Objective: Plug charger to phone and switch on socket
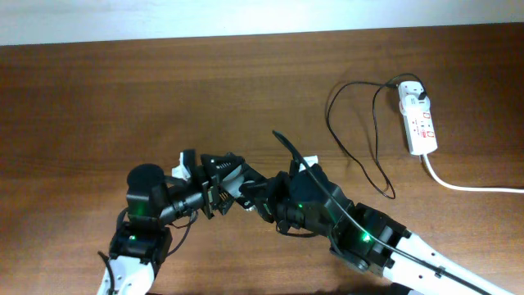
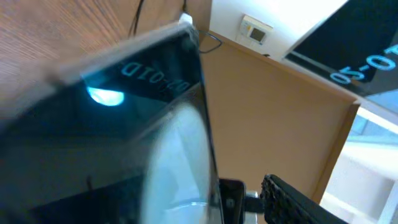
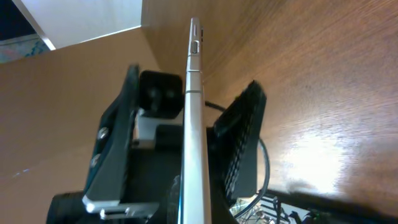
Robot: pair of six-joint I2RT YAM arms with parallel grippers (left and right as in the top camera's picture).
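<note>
Right wrist camera first: the phone stands edge-on, dead centre, silver rim and side button facing the lens, lifted clear of the wooden table. The left gripper straddles it with its jaws spread. The flat finger sits off to one side, and the ribbed pad is on the other with a clear gap to the phone's edge. This camera's own fingers don't show clearly, but they are clamped on the phone.

Over to the left wrist camera: the phone's glossy black face fills most of the frame, very close and blurred, with pale lettering and a bright blob of reflection. The ribbed pad pokes in at lower right, apart from the phone's edge.

Now the overhead: both arms meet low and centre, the left gripper and the right gripper nose to nose, with the phone somewhere in that dark huddle and hard to pick out. Well apart, up at the far right, lies the socket, and its thick white cord runs off right. The charger loops its thin black cable on the table beside it, and its white plug adapter is seated at the strip's top end. The connector tip isn't visible.
</note>
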